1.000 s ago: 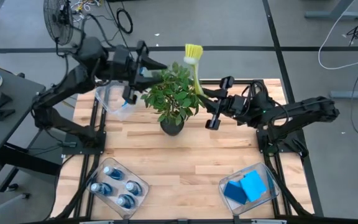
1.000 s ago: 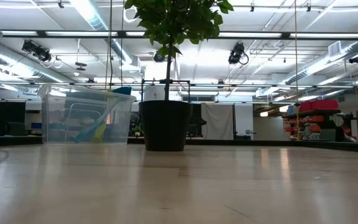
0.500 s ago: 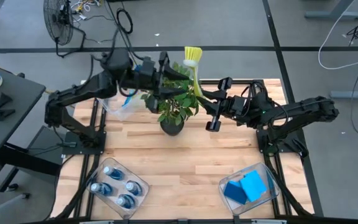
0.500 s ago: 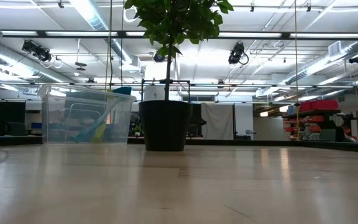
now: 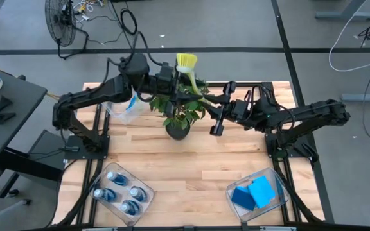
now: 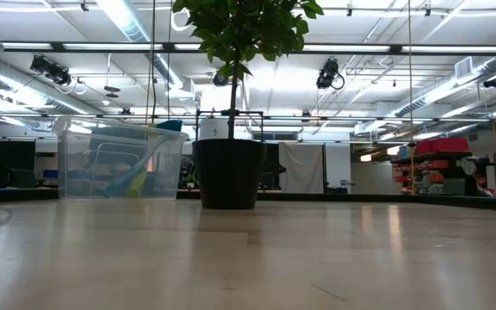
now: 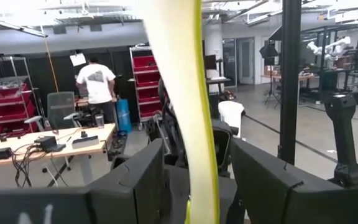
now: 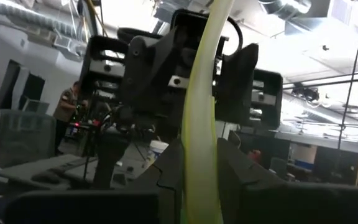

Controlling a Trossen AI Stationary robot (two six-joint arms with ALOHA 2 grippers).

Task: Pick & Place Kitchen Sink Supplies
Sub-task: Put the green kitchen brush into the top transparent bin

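Brush [image 5: 190,74]: aloft over the plant [image 5: 180,102] at the table's [image 5: 198,167] far edge, bristles beyond the rim. Right gripper [image 5: 220,109]: pinching the handle. Left gripper [image 5: 178,83]: fingers spread either side of the handle. Bottles [image 5: 119,191] and sponges [image 5: 254,192]: binned at the near corners. Middle boards: bare.

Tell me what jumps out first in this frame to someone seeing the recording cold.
Both arms meet above the potted plant at the table's far middle, sharing one yellow-green dish brush. The right gripper is shut on its handle; the left gripper has the handle between its open fingers, bristles pointing past the far edge. At the near corners sit clear bins: blue bottles left, blue sponges right.
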